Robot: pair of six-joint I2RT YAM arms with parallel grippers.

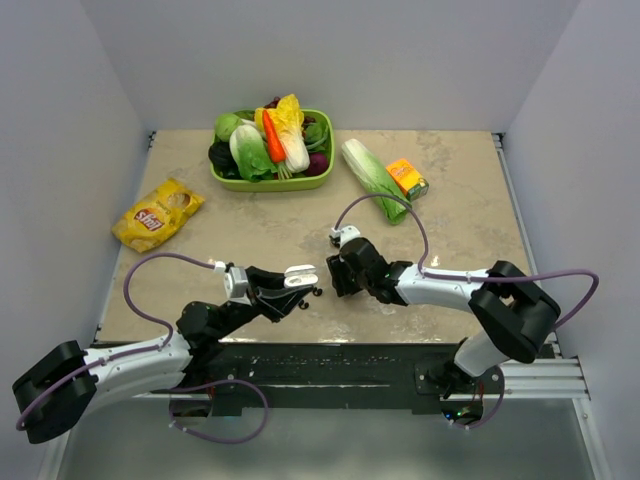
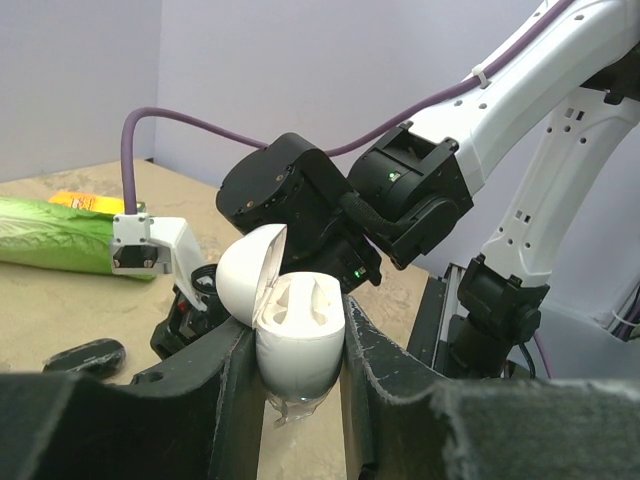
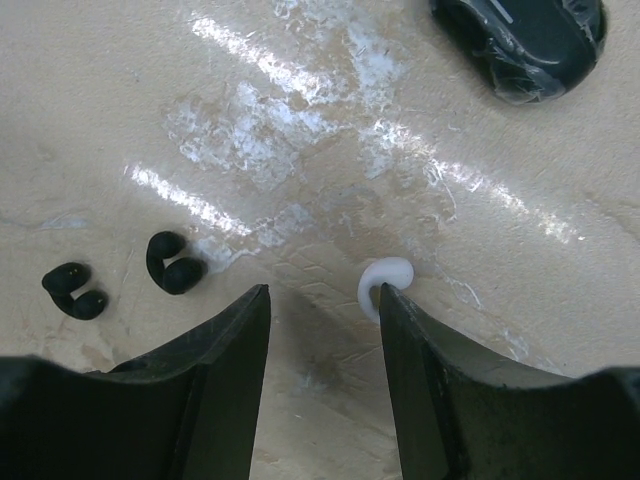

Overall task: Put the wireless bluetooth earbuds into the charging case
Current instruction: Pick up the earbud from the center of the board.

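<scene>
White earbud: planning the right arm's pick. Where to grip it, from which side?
Probably take the white earbud across its thicker rounded end, from straight above: it lies flat on the table, curled, beside a finger of the open right pincer.

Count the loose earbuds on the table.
3: two black earbuds side by side, one white earbud beside a finger of the right pincer. A second white one may be hidden.

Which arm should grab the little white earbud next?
Right. The right gripper hangs open right over the white earbud; the left gripper is busy holding the open case.
</scene>
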